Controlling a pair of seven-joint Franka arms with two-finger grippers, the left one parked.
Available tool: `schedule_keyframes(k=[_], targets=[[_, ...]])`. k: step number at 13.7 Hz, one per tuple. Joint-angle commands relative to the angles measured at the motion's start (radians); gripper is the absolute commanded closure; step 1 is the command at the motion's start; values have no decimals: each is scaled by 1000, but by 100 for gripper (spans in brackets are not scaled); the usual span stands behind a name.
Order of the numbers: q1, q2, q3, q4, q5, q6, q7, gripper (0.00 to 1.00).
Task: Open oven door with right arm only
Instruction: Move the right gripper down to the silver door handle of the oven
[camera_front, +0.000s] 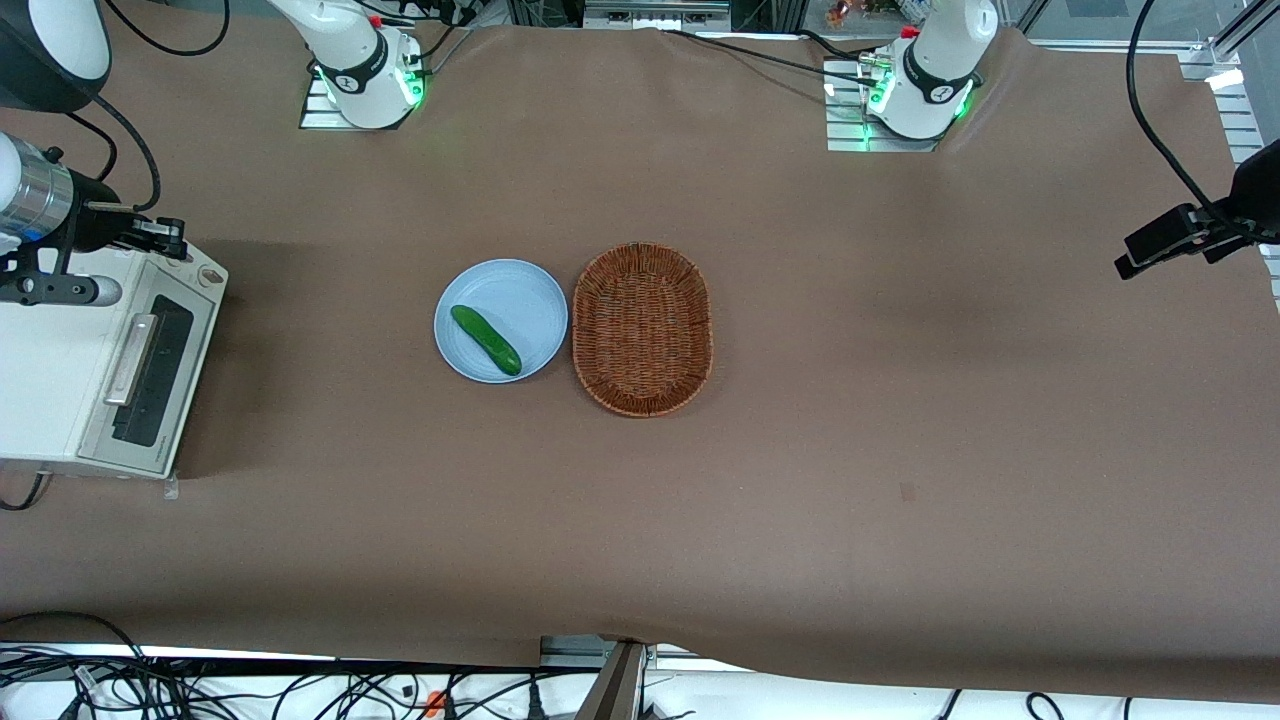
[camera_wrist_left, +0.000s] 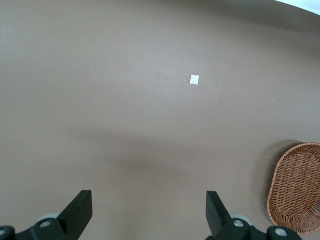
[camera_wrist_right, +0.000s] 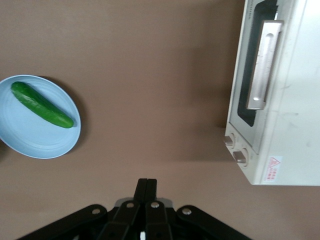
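The cream-white toaster oven (camera_front: 50, 380) stands at the working arm's end of the table. Its oven door (camera_front: 150, 375) is closed, with the dark glass window and silver bar handle (camera_front: 131, 358) facing the plate. The right wrist view shows the oven door (camera_wrist_right: 250, 75), its handle (camera_wrist_right: 263, 65) and the two knobs (camera_wrist_right: 235, 150). My right arm (camera_front: 40, 200) reaches over the oven. Its gripper (camera_front: 165, 237) hangs above the oven's knob end, farther from the front camera than the handle. The gripper (camera_wrist_right: 147, 185) is shut with nothing between its fingers, and is apart from the handle.
A light blue plate (camera_front: 520, 300) holding a green cucumber (camera_front: 486, 340) lies mid-table, with an oval wicker basket (camera_front: 643, 330) beside it. The plate (camera_wrist_right: 30, 140) and cucumber (camera_wrist_right: 42, 105) also show in the right wrist view. Brown cloth covers the table.
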Motion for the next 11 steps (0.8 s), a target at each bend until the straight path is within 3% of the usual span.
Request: schedule_keyframes(k=[1,4,9,11], targets=[[5,46,7,20,-114,-19,7,100],[48,134,7,14,-353,59,13,100],[34,271,-33,-44,-508,251,62,100],[33,289,-34,-87,-612,314,113,100]])
